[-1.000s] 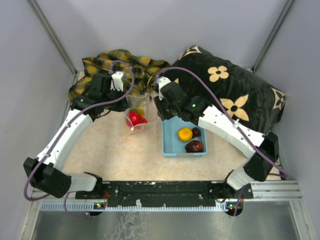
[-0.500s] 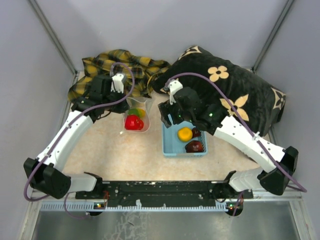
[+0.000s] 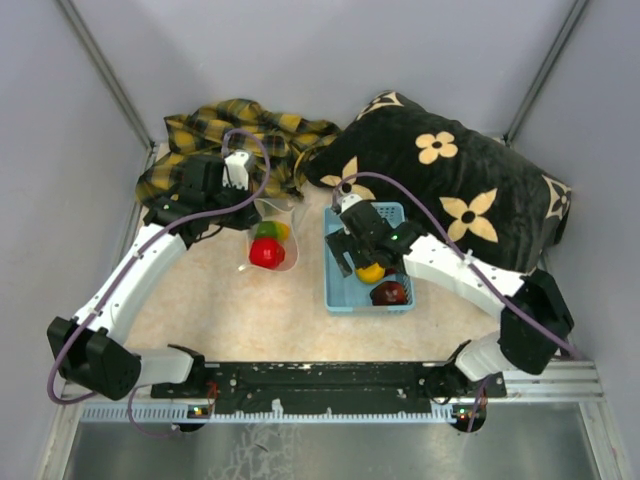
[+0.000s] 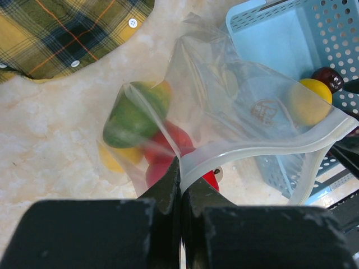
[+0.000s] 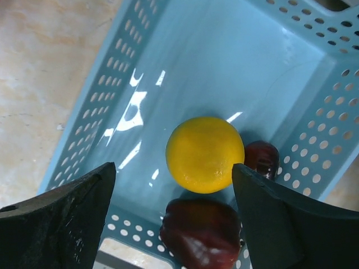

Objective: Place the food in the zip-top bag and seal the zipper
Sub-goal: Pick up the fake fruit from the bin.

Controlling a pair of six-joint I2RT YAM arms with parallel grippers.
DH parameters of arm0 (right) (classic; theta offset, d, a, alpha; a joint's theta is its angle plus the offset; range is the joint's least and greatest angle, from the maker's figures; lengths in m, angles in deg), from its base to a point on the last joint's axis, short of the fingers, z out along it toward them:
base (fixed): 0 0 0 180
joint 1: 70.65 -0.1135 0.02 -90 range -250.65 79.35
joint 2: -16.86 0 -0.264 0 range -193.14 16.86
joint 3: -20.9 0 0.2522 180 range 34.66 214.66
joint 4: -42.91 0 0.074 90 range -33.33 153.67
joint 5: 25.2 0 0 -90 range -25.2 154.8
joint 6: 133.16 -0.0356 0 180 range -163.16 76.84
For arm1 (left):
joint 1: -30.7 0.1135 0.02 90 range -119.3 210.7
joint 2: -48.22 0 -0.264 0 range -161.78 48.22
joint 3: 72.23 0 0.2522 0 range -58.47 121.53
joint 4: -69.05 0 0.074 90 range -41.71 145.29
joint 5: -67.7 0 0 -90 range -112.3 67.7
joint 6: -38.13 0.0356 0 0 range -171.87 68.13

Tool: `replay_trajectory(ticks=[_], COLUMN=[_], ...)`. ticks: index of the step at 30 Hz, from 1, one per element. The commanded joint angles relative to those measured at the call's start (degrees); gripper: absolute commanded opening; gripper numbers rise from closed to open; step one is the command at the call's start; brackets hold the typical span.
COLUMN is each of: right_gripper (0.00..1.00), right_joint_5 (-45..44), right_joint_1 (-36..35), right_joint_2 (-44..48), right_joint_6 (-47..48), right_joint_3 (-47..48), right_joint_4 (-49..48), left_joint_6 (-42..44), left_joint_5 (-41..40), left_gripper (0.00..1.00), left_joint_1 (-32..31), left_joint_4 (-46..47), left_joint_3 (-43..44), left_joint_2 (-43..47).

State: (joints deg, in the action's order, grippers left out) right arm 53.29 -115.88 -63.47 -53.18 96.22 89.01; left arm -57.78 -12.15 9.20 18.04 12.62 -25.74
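On the pale, stone-patterned counter (image 3: 220,300), near the middle, a light-blue basket (image 3: 340,300) held three toy fruits: a large maroon piece (image 5: 201,228) at its near end, a round yellow fruit (image 5: 204,154) just beyond it, and a smaller dark maroon piece (image 5: 261,158) just beside the yellow one. The right end effector (image 5: 171,168) hung over the basket with its fingers spread wide on either side of the yellow fruit, gripping nothing. Just left of the basket, the clear zip-top bag (image 4: 235,95) hung from its mouth edge. The left end effector (image 4: 180,168) was clamped shut on the whitish zipper strip (image 4: 263,154), which curved away toward the basket. Inside the bag lay a green piece (image 4: 132,115) above a red fruit (image 4: 168,145), with a yellow piece (image 4: 115,159) low at the side. At the far edge of the counter, a yellow-and-black plaid shirt (image 3: 230,130) lay crumpled behind the bag, and a black cushion with cream flowers (image 3: 450,180) sat behind the basket.
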Motion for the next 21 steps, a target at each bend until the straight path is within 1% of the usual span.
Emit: replay_trajectory(ticks=[1, 9, 15, 21], right_gripper=[0.85, 0.87, 0.87, 0.79], right_joint_5=[-3.46, -6.34, -5.9, -5.62], right_joint_1=[0.42, 1.02, 1.89, 2.11], right_joint_2=[-3.2, -8.24, -11.45, -13.11], right_joint_6=[1.03, 0.97, 1.04, 1.38], right_joint_3=[-0.67, -1.93, -2.72, -3.02], right_joint_4=[-4.37, -4.01, -5.0, -5.6], left_joint_6=[0.72, 0.72, 0.75, 0.7], left_joint_5=[1.67, 1.93, 2.11, 2.23], left_gripper=[0.0, 0.0, 0.0, 0.0], left_joint_1=[0.28, 0.3, 0.34, 0.36], left_joint_4=[2.19, 2.38, 2.52, 2.66], left_joint_3=[-0.6, -0.85, -0.98, -1.05], left_joint_2=[1.47, 1.44, 1.45, 1.53])
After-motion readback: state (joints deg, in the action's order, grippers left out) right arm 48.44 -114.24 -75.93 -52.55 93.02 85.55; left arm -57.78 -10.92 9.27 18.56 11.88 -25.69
